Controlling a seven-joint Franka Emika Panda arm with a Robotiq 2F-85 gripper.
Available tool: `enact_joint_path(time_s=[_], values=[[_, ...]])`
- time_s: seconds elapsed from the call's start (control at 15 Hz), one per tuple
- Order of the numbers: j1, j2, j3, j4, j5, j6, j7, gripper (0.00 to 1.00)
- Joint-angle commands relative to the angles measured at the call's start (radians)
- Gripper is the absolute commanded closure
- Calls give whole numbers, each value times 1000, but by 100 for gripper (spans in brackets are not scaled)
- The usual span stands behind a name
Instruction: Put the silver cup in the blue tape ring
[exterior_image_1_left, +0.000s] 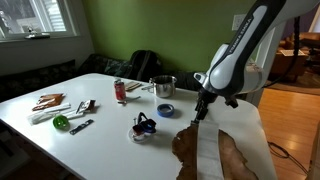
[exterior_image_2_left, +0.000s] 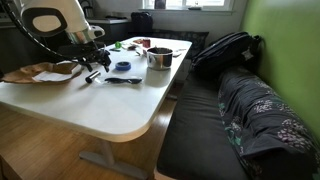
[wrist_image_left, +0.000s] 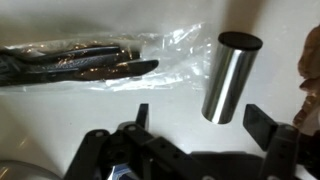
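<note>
Now, jaws: spread wide, holding nothing
Silver cup (wrist_image_left: 232, 78): between them
Blue tape ring (exterior_image_1_left: 165, 110): on white surface (exterior_image_1_left: 100, 140)

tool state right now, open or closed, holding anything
tool: open, holding nothing; a silver cylinder lies just ahead of it, not gripped.

Cup (wrist_image_left: 230, 75) right of centre in wrist view, bagged utensils (wrist_image_left: 80, 62) upper left, gripper (wrist_image_left: 202, 122) along bottom edge
</note>
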Motion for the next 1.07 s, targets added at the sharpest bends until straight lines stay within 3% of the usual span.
enact_joint_path(time_s=[0.0,0.2,0.53,0.6,0.73,0.8,1.0], values=[[7,25,7,13,5,2,8,35],[-19,43,35,27,0,-9,-5,51],[-33,63,58,40,2,-13,-3,32],[-64,65,60,25,-183,-5,157,33],[-72,73,55,29,-283,-7,242,57],[-83,75,54,28,-338,-6,287,60],[-111,71,58,22,-477,6,396,84]])
